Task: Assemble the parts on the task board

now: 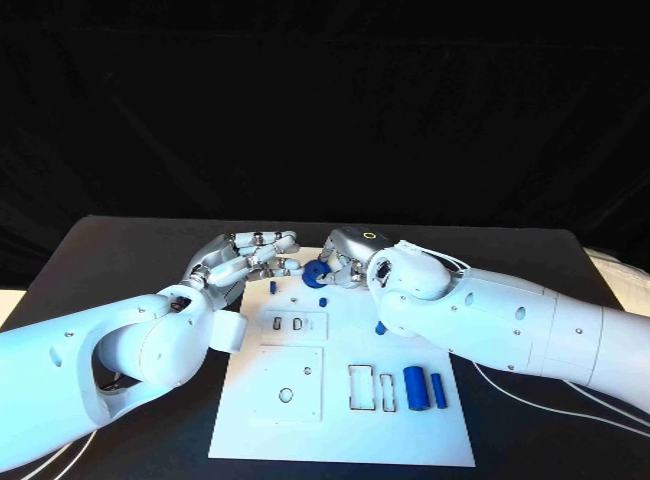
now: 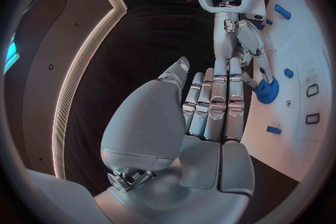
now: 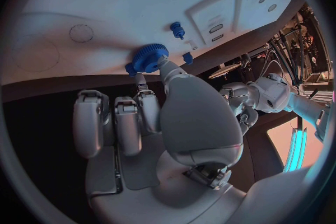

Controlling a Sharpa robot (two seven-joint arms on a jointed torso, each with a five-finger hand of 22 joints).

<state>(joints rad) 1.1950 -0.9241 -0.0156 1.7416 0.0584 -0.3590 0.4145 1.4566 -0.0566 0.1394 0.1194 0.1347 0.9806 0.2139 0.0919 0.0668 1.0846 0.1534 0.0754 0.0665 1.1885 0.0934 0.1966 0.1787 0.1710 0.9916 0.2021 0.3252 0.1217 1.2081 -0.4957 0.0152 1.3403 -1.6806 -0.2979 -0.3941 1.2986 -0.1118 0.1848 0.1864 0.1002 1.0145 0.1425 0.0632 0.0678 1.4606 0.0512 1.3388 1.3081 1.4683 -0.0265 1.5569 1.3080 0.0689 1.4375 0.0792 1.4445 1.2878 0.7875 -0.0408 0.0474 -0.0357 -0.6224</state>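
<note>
Item: blue gear (image 1: 317, 274), pinched by the right hand (image 1: 357, 258) at the far edge of the task board (image 1: 340, 420), seemingly just above it; left hand (image 1: 243, 257) just beside it, fingers straight, holding nothing; right hand nearer.

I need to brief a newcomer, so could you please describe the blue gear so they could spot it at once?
Find the white task board mid-table and follow it to its far edge. There the right hand pinches the blue gear: round and toothed, unlike the plain blue cylinders near the front.
</note>
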